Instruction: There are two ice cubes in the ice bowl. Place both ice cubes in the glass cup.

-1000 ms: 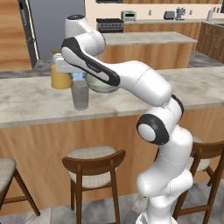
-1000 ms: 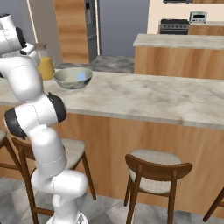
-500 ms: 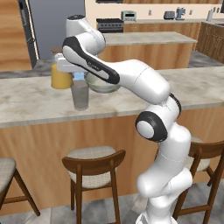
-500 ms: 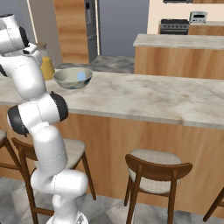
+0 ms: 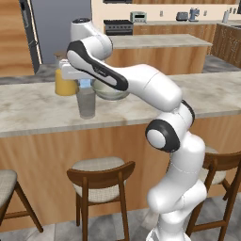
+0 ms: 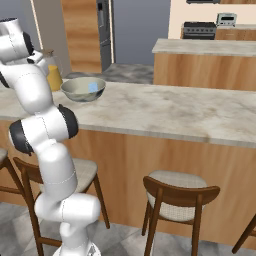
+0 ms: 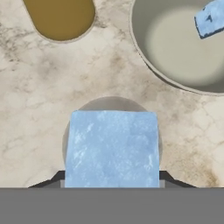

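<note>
Light-blue cube, held (image 7: pixel 112 148): clamped in the tool (image 7: pixel 112 183), hanging directly above the glass cup (image 5: pixel 86 101)
Tool: closed on that ice cube, pointed straight down
Glass cup: upright on the marble table (image 5: pixel 28 107), in front of the orange juice jar (image 5: pixel 65 82), just beside the ice bowl (image 5: pixel 111 89)
Second ice cube (image 7: pixel 211 17): lying inside the ice bowl, against its wall
Ice bowl: on the table

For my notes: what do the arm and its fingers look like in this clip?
The arm is glossy white with rounded, tube-like links and dark grey to black bands at the joints, the clearest being a black ring at the elbow. No cables show. In the hand view the fingers appear as small dark tips at the bottom.
</note>
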Tool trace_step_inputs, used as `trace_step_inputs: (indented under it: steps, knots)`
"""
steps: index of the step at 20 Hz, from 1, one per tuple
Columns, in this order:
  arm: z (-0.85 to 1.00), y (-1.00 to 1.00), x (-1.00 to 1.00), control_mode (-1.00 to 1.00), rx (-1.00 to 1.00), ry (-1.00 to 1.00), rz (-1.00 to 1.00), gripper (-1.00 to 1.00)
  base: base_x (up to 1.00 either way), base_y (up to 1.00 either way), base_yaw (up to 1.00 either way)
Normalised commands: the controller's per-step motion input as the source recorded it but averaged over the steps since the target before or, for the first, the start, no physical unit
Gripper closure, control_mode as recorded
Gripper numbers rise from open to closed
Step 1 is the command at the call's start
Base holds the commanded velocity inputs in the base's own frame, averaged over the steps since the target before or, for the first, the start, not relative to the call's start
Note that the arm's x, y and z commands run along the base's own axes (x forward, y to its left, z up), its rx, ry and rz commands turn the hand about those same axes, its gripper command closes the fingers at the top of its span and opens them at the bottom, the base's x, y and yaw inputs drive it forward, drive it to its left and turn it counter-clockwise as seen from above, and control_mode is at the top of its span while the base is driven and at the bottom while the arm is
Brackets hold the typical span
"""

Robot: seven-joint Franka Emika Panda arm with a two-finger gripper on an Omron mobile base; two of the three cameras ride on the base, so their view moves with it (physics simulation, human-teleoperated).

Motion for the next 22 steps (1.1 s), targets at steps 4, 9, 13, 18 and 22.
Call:
trace_step_inputs:
  steps: [4, 9, 13, 18, 22]
  knots:
    - [-0.14, 0.0, 0.0, -1.0, 0.0, 0.01, 0.0, 1.0, 0.0, 0.0, 0.0]
    - [-0.11, 0.0, 0.0, -1.0, 0.0, 0.01, 0.0, 1.0, 0.0, 0.0, 0.0]
    - [-0.03, 0.0, 0.01, -1.0, 0.0, 0.01, 0.0, 1.0, 0.0, 0.0, 0.0]
    - [0.0, 0.0, 0.06, -1.0, 0.0, 0.02, 0.0, 1.0, 0.0, 0.0, 0.0]
    - [-0.02, 0.0, 0.09, -1.0, 0.0, 0.02, 0.0, 1.0, 0.0, 0.0, 0.0]
